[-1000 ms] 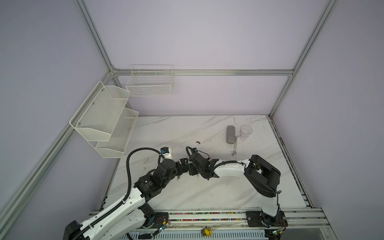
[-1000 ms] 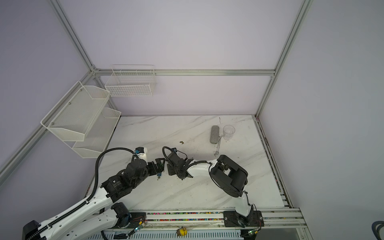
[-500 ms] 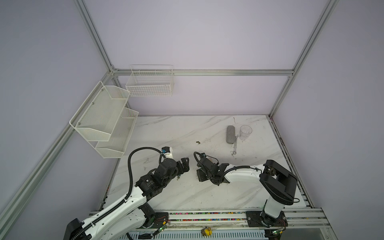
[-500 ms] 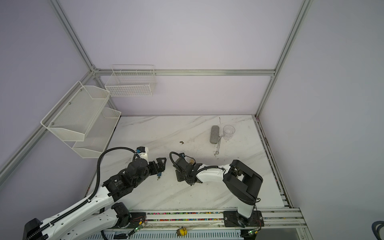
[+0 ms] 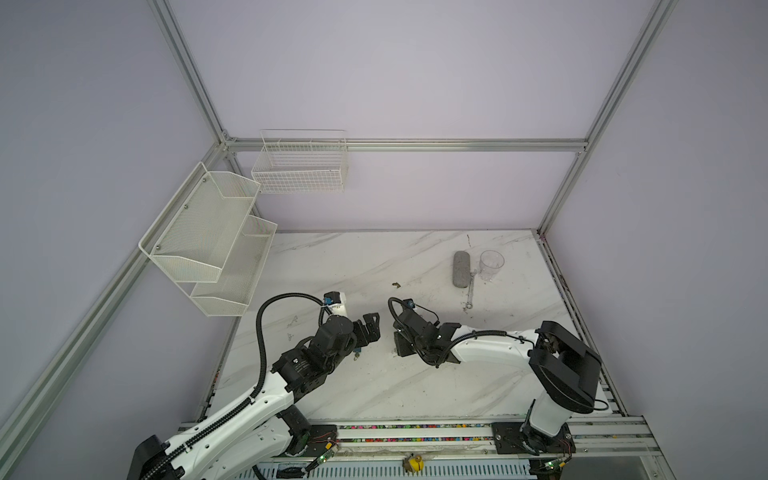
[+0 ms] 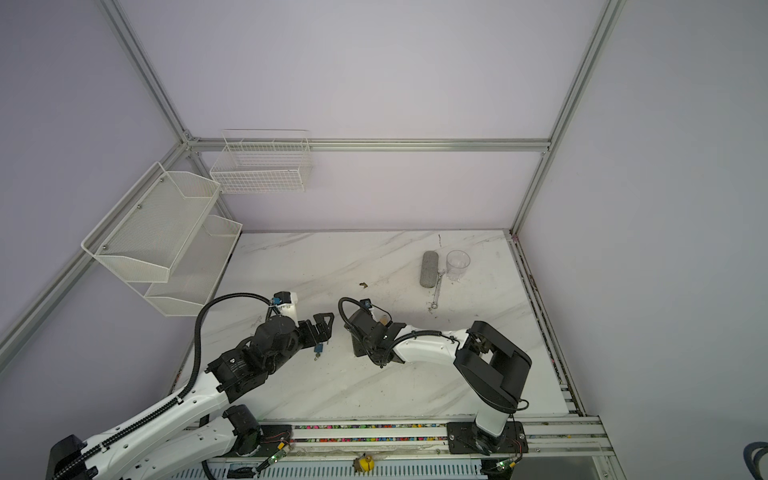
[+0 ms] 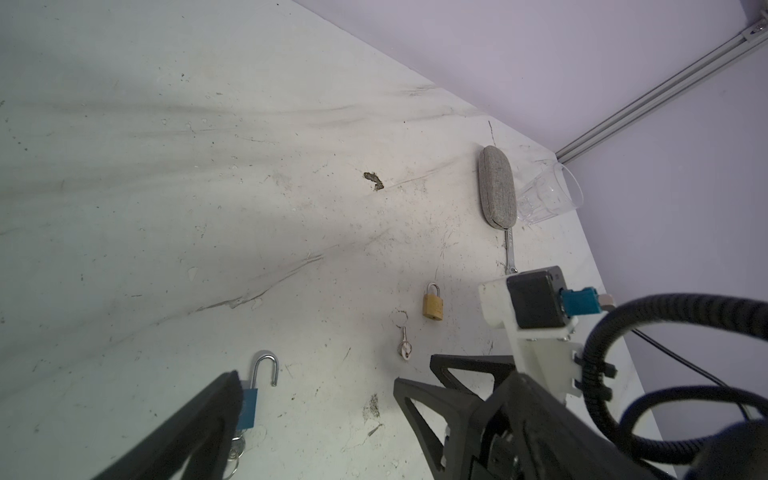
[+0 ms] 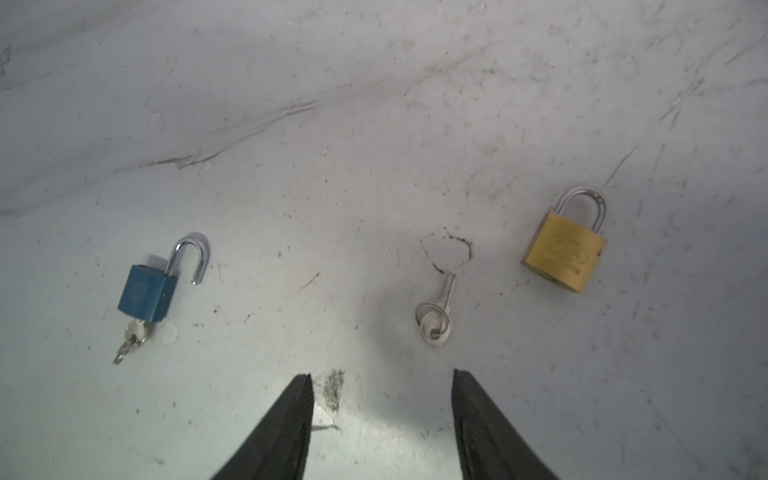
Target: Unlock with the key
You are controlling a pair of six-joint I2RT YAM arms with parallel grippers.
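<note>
Right wrist view: right hand (image 8: 381, 419) spread open, empty, above the desk (image 8: 374, 124). The blue padlock (image 8: 145, 296), shackle sprung, key (image 8: 134, 332) inserted, lies at six o'clock of the wide-open left hand (image 6: 325, 328) in a top view.

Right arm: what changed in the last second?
The right gripper pulled back from the left gripper to the right, elbow swinging right; its fingers are apart, holding nothing. Left arm, grey case, cup and wrench stayed put.
</note>
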